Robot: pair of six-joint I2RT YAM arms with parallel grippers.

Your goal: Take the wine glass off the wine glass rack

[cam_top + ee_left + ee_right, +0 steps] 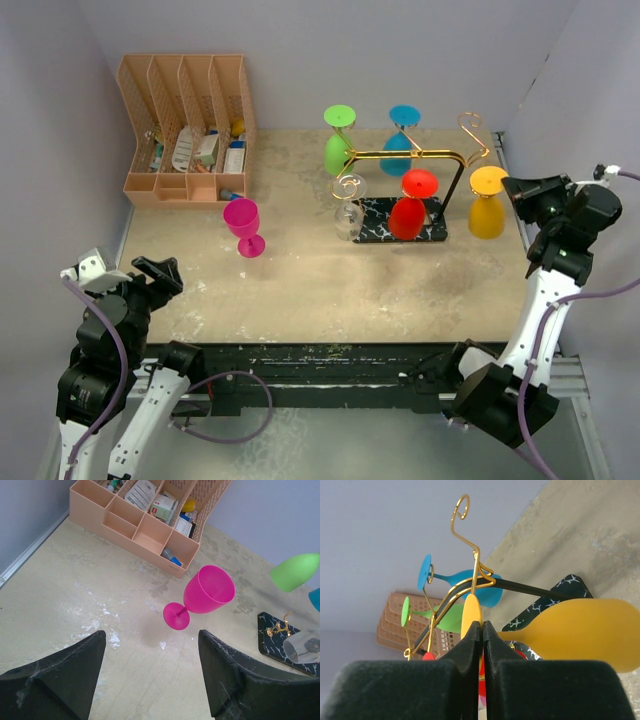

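Right claw [481, 625] is pressed together, pinching the thin foot rim of the yellow wine glass [580, 630]. The glass hangs upside down at the 3 o'clock end of the gold wine glass rack [420, 153]. Left claw [151, 635] gapes wide, holding nothing, above the counter [330, 290]. A pink glass [243, 222] stands upright at 9 o'clock, and an orange organiser [190, 100] sits at 10 o'clock. Pale grey walls [420, 50] enclose 3 sides.
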